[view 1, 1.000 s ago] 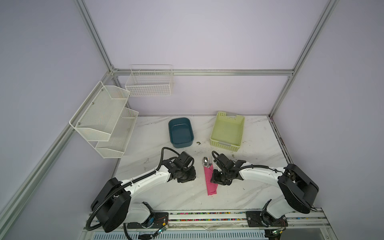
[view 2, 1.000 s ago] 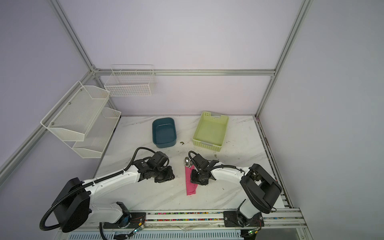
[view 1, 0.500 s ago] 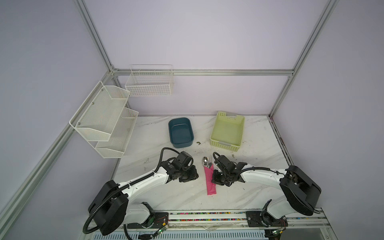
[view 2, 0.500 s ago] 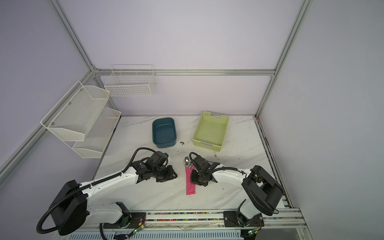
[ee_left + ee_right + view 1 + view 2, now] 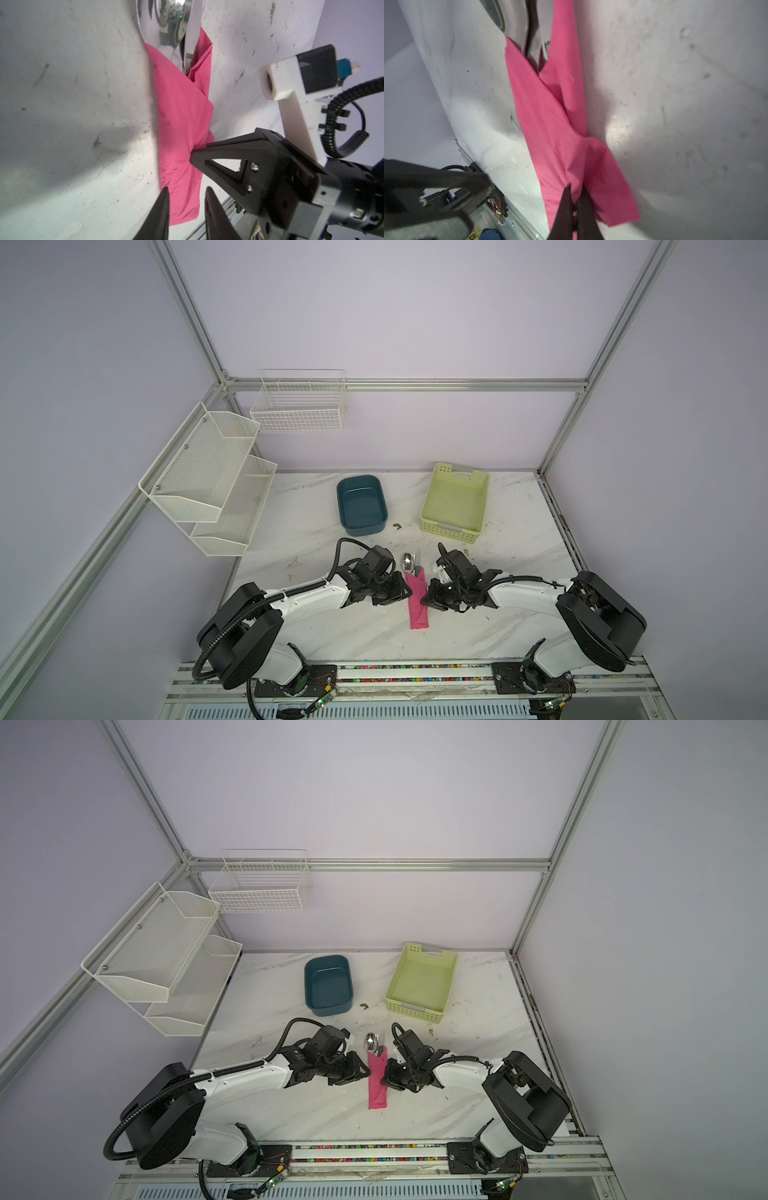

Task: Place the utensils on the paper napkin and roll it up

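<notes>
The right claw has clenched onto the paper napkin flap; the left claw stands parted just beside it. Keep the flap taut over the utensils.

Left end effector low, jaws slightly parted — right end effector facing it, pinched shut.

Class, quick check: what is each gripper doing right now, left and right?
Left gripper: slightly open, gripping nothing.
Right gripper: shut, pinching the paper napkin.
</notes>
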You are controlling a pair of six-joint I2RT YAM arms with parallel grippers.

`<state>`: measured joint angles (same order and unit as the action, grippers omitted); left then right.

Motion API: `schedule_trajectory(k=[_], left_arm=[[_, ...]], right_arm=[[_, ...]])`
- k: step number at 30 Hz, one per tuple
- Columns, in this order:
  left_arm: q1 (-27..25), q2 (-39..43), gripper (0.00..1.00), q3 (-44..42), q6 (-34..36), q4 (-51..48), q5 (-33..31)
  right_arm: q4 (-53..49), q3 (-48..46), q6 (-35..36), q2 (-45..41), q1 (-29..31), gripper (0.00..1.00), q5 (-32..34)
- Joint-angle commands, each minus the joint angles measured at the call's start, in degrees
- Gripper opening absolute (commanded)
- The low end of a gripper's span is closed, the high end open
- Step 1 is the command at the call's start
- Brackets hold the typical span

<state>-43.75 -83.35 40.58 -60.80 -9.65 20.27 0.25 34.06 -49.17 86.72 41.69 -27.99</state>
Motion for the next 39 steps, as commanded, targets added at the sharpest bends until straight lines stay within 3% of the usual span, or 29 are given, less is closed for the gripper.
schedule_trajectory(k=[1, 6, 15, 39], left_arm=[[-0.20, -1.10, 0.32, -3.36, -2.43, 6.37, 1.38], [-0.20, -4.37, 0.39, -4.79, -4.01, 11.26, 2.24], [-0.13, -6.15, 0.49, -6.78, -5.72, 17.57, 1.00], [-0.70, -16.46, 0.53, -8.11, -10.57, 28.92, 3.18]], right_arm=[[-1.53, -3.94, 1.99, 3.41, -2.12, 0.05, -2.44], [3.21, -6.50, 3.15, 6.01, -5.55, 0.04, -8.33], [6.16, -8.22, 5.45, 10.68, -9.53, 0.00, -12.93], [6.12, -7.82, 11.15, 17.54, -15.82, 0.00, -19.21]])
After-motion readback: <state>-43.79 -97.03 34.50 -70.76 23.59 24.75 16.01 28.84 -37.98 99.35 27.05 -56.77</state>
